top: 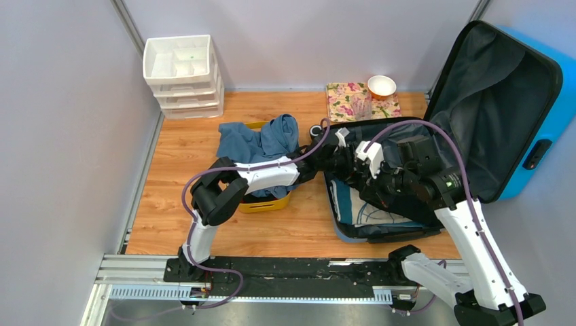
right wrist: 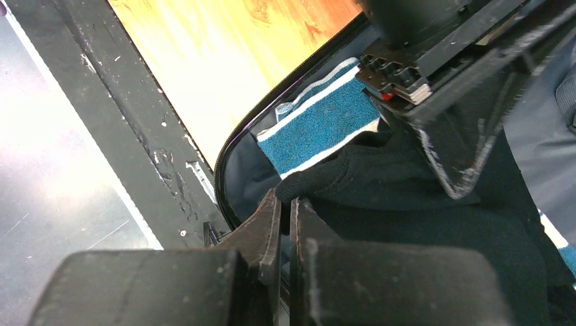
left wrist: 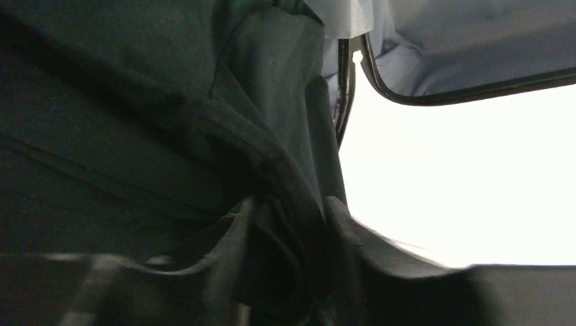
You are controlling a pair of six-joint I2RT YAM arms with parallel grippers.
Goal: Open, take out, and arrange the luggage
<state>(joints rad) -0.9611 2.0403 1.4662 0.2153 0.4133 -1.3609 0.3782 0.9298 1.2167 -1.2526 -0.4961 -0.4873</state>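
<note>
The luggage [top: 499, 102] has a glossy blue hard shell and matt grey fabric lining, the counter [top: 180, 204] is smooth wood-grain, the towel [right wrist: 319, 125] rough terry cloth.

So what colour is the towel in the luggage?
Teal towel with white stripes, clearest in the right wrist view.

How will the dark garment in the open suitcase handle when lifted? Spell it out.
Probably floppy: the dark garment lies crumpled in soft folds. Likely light for its size, being plain cloth, so it should drape and trail. It may drag the striped teal towel that it overlaps.
</note>
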